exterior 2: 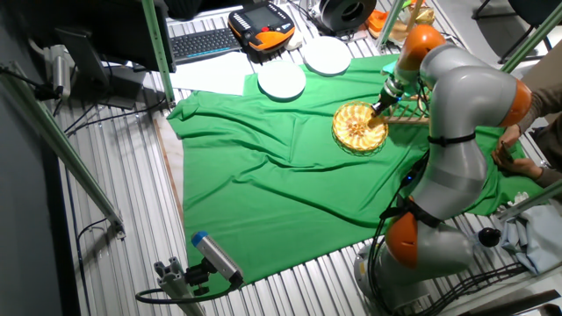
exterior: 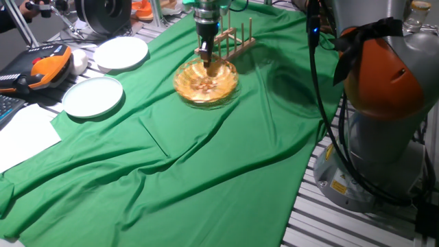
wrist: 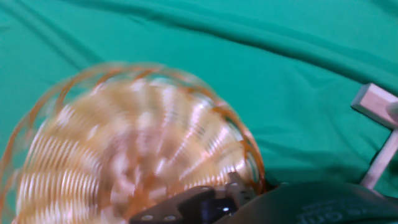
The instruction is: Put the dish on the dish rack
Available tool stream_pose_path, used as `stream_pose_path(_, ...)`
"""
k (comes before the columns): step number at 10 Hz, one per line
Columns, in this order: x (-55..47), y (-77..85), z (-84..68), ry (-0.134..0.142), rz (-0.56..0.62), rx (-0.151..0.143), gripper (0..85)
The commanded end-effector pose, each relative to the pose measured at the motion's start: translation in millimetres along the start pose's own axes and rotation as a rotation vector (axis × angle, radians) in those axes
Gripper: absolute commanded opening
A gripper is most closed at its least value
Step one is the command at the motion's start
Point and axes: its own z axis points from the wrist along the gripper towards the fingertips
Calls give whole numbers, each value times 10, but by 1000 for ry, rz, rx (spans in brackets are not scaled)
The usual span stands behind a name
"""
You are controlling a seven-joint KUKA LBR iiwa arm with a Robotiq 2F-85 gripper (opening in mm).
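One fixed view: gripper (exterior: 208,63) down at far rim of the dish (exterior: 206,82), dish rack (exterior: 233,42) just beyond. Other fixed view: dish (exterior 2: 359,128) on green cloth (exterior 2: 263,175). Hand view: blurred; jaw state unreadable. Risk: weak rim pinch lets wicker slip.

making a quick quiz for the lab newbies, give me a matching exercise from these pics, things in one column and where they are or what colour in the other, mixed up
Things:
1. wicker dish
2. dish rack
3. white plates
4. cloth

Descriptions:
A. green, spread over the table
B. golden tan, with the gripper down at its rim
C. light wood with upright pegs, just behind the dish
D. round, on the cloth's edge near the orange handheld controller

Pairs: 1-B, 2-C, 3-D, 4-A
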Motion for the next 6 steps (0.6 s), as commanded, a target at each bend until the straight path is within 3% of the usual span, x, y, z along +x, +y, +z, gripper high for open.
stream_pose_path(1, -13, 38, -61, 7, -1, 7, 0)
stream_pose_path(4, -58, 64, -476, 75, 10, -7, 0)
stream_pose_path(5, -75, 39, -681, 92, 15, 11, 0)
stream_pose_path(6, -95, 13, -848, 110, 28, 10, 0)
